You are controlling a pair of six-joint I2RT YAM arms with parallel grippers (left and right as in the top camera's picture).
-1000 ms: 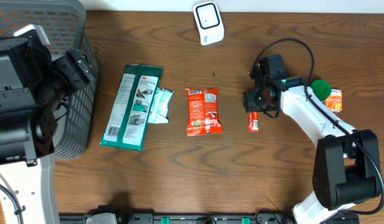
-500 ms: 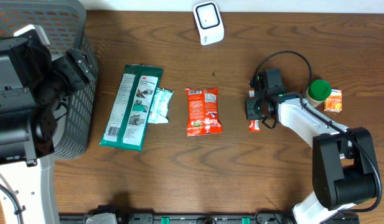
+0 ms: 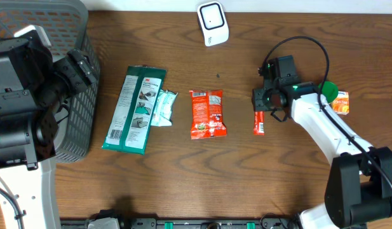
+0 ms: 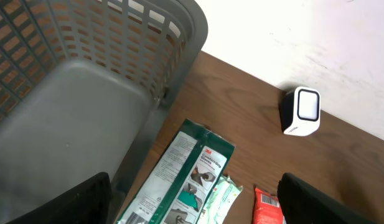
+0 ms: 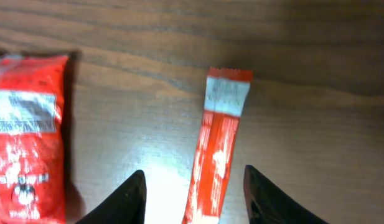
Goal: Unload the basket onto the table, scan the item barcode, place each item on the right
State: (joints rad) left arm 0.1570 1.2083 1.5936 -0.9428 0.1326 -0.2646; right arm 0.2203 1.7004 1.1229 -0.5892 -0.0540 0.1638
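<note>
A slim red stick sachet (image 3: 259, 122) lies flat on the wooden table, its white end pointing to the far side (image 5: 218, 143). My right gripper (image 3: 267, 102) hovers just above it, open, one finger on each side of the sachet (image 5: 194, 173) and neither touching it. The white barcode scanner (image 3: 212, 23) stands at the table's far edge (image 4: 302, 112). My left gripper (image 4: 195, 202) is open and empty beside the basket.
A grey mesh basket (image 3: 78, 25) fills the far left corner. Left of the sachet lie a red pouch (image 3: 207, 113), a small pale green sachet (image 3: 162, 108) and the green 3M pack (image 3: 135, 108). A green-lidded bottle (image 3: 326, 91) and an orange packet (image 3: 340, 102) sit behind my right arm.
My right gripper rose a little above the stick sachet. The sachet lies where it was. The left arm has not moved.
</note>
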